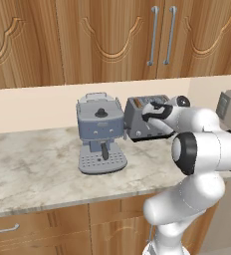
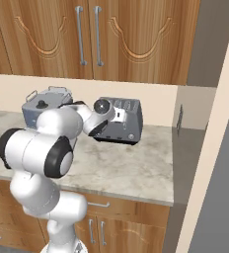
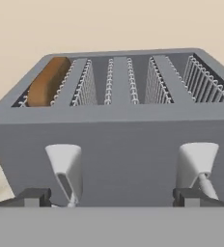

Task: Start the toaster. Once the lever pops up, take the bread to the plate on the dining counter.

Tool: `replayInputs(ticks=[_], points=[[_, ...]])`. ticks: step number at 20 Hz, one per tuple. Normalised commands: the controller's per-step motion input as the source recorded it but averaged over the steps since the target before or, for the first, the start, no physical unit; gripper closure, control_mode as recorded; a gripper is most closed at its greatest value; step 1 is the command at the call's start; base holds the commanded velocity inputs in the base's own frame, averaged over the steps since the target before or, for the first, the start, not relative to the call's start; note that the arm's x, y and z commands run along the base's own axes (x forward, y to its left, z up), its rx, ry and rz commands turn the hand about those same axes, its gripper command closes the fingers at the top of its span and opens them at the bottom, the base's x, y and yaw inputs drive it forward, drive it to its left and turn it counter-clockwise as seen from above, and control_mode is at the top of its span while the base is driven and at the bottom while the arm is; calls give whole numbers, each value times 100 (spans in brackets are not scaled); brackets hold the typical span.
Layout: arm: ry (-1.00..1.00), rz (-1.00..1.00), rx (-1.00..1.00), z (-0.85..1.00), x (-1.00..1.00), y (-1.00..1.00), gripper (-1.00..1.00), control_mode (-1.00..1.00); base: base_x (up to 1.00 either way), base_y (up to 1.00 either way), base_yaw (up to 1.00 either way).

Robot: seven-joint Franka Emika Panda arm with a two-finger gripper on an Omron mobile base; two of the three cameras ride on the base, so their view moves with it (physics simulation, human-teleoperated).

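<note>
A pale marble-patterned worktop (image 1: 33, 164) runs along a plain cream wall (image 1: 33, 107), with wooden base cabinets (image 1: 62, 226) below it that carry slim metal drawer pulls. Above hang wooden wall cabinets (image 1: 102, 35) with carved curved panels and long vertical metal handles (image 1: 162, 35). A blue-grey espresso machine (image 1: 100, 133) stands on the worktop, and in the right base view a cream pillar (image 2: 217, 133) closes the worktop's far end under even, soft light.

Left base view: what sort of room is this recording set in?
A kitchen, in simulation. A marble worktop runs under wooden wall cabinets, and on it stand a coffee machine and a toaster with bread in one slot.
</note>
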Motion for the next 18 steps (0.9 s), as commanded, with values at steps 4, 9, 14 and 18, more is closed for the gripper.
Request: replayInputs(ticks=[4,9,14,18], points=[[-4,0,0,29,-5,20,-100,-100,0,0,0],[-5,0,0,33,-3,13,-100,-100,0,0,0],[-5,0,0,24,-1,18,-100,-100,0,0,0],[-6,0,0,24,0,31,-100,-100,0,0,0]])
